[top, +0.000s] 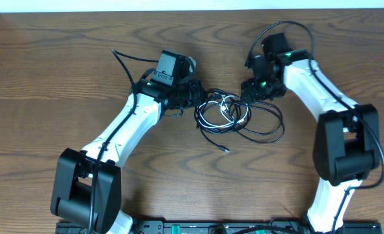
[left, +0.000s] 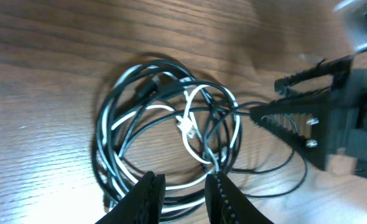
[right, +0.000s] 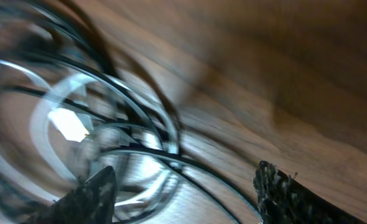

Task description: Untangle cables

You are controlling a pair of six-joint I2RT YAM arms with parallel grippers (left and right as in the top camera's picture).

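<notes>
Hovers with left gripper released, parted over near edge of loosely coiled thin black cables knotted with a shorter white cable. Hangs right gripper released too, spread wide and low at the coil's opposite side, two black strands crossing between. Lies tangled in one pile mid wood-grain brown desk, between both arms, one loose black end trailing toward the front.

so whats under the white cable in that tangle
Black cables cross beneath parts of the white cable, and bare wood table shows through the loops. Near the left gripper the strands bunch up, so their layering there cannot be told.
</notes>
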